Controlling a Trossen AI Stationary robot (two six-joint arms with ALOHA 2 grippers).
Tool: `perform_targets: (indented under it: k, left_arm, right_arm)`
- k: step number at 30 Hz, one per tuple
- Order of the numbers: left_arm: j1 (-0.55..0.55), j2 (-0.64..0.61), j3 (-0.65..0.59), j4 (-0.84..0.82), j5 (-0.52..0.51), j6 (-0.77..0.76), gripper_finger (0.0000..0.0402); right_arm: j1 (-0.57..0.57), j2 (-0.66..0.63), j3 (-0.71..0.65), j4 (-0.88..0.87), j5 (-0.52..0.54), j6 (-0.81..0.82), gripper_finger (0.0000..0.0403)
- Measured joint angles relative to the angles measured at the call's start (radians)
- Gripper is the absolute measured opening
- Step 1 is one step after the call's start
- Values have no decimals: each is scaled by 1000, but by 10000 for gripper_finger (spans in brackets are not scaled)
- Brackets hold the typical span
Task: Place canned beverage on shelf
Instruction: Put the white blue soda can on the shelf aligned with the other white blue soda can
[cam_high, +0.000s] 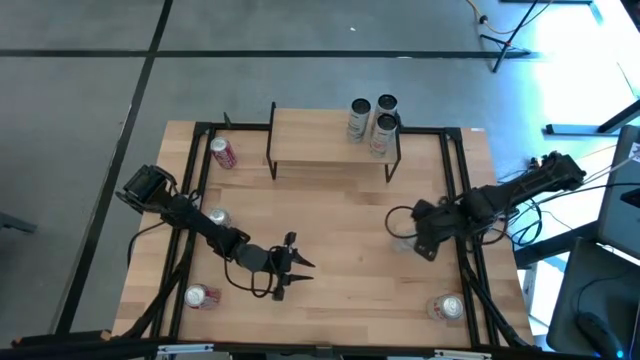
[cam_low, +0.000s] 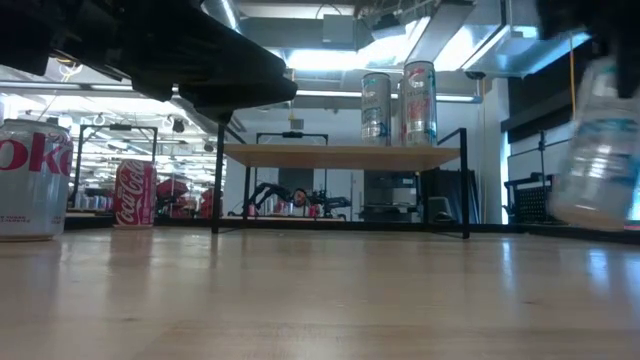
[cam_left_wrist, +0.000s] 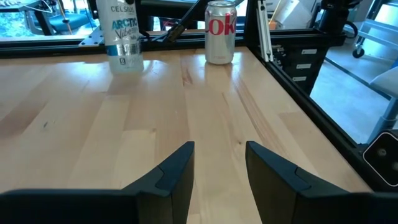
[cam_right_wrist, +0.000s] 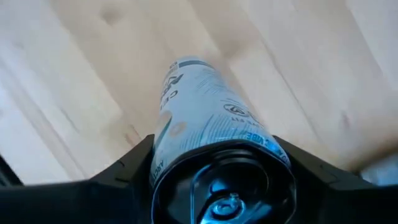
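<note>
The shelf (cam_high: 335, 140), a light plank on thin black legs, stands at the table's far middle; it also shows in the low view (cam_low: 340, 155). Three cans (cam_high: 372, 120) stand on the shelf's right end. My right gripper (cam_high: 403, 232) is right of the table's middle and shut on a slim pale-blue can (cam_right_wrist: 205, 124). The same can also shows in the low view (cam_low: 600, 150) and the left wrist view (cam_left_wrist: 124, 37). My left gripper (cam_left_wrist: 217, 168) is open and empty over the near-left middle of the table (cam_high: 295, 268). My right gripper pinches the slim can's upper wall just below its top rim (cam_right_wrist: 186, 155), one finger (cam_right_wrist: 124, 171) on each side. The fingers come from above, slanting down. The can hangs about upright below them; in the low view its bottom (cam_low: 595, 220) looks slightly clear of the tabletop.
A red cola can (cam_high: 223, 153) stands left of the shelf. A silver can (cam_high: 217, 218) stands at the left, and another stands near the near-left corner (cam_high: 202, 296). A silver cola can (cam_left_wrist: 221, 31) stands near the near-right corner (cam_high: 447, 307). The shelf's left part is bare.
</note>
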Motion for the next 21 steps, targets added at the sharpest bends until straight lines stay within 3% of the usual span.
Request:
perform_targets:
  k: [6,15,21]
  left_arm:
    - [0,0,0,2,0,0,137]
    - [-1,0,0,0,1,0,137]
    - [-17,0,0,-3,1,-6,137]
  right_arm:
    - [0,186,123,183,72,-304,231]
    - [-56,555,520,-3,64,-609,231]
    - [-87,724,678,-80,-2,-721,231]
